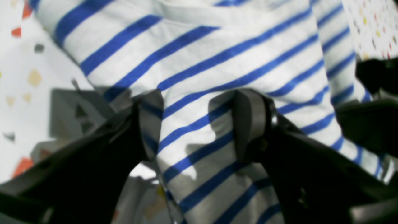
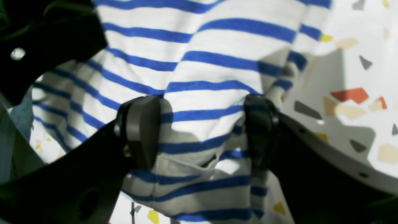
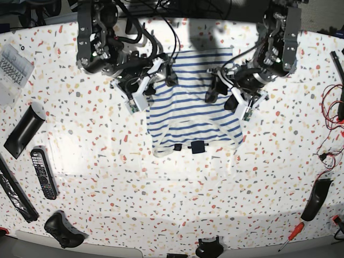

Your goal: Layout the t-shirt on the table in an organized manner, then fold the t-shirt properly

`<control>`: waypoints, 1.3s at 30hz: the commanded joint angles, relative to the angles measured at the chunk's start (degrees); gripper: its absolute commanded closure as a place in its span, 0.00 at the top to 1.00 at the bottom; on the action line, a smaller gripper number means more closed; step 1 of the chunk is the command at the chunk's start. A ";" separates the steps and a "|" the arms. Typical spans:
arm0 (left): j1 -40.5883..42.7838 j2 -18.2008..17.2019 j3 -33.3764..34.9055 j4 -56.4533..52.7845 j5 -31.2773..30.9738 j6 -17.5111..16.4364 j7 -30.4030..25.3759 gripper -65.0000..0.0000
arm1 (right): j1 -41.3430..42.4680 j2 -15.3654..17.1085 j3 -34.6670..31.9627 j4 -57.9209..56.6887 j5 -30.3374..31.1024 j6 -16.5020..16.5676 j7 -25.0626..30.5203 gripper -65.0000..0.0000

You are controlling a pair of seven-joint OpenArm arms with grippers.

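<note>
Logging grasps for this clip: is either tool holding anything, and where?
Nothing is held. Both the left tool and right tool are open over the shirt, no cloth pinched.

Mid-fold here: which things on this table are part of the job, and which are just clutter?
Job:
- t-shirt, striped, partly folded
- table
- left gripper, open over the shirt
- right gripper, open over the shirt

Lying about:
- remote control
- game controller
- screwdriver
- red wires
- clear parts box
</note>
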 commanded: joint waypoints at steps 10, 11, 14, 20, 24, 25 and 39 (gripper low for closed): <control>-7.45 -0.11 -0.11 0.35 3.34 2.86 4.48 0.52 | 2.10 0.00 -0.09 0.74 -2.43 0.34 2.10 0.62; -7.89 -0.13 -0.11 0.61 2.64 2.86 5.35 0.52 | 2.40 0.00 -0.09 0.74 -2.43 0.34 2.12 0.62; -8.24 -0.11 -0.11 2.43 1.84 2.86 5.70 0.52 | 3.93 -0.02 -0.11 0.96 -2.38 0.34 2.16 0.62; -8.22 -0.28 -0.15 9.99 1.95 2.86 5.84 0.52 | 8.00 0.00 -0.09 1.14 -2.38 0.34 -0.20 0.62; -8.22 -0.31 -0.17 15.65 1.95 2.84 7.37 0.52 | 9.07 0.00 -0.04 2.60 -2.40 0.34 -0.81 0.62; -8.22 -0.31 -0.15 16.90 1.97 2.84 7.76 0.52 | 9.09 0.02 -0.04 3.39 -2.40 0.34 -1.05 0.62; -0.63 -10.60 -7.19 19.56 -5.66 3.06 8.33 0.52 | 8.44 7.54 4.17 18.32 6.01 0.34 -12.96 0.62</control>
